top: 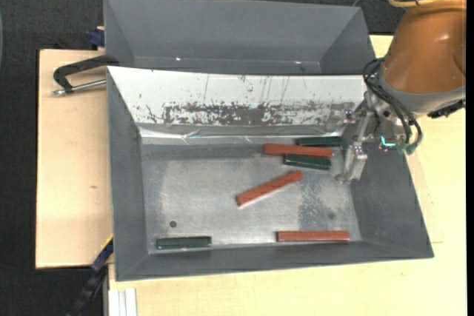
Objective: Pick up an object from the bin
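near left: dark green bar [183,241], lying flat
near right: flat red bar [312,236]
middle: tilted red bar [269,189]
far right: red-and-green bar pile [305,156], just left of pincer
pincer [349,172]: low by the bin [126,181] right wall; opening and hold, cannot tell

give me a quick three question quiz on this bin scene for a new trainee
1. How many red-brown bars lie in the bin?
2. True or false: the gripper hangs over the bin's front left corner.
3. Which bar lies tilted on the middle of the floor? A. a red-brown bar B. a dark green bar C. a yellow bar

Key
1. Three: one at the back, one tilted in the middle, one at the front.
2. False: it is at the back right, beside a dark green bar.
3. A
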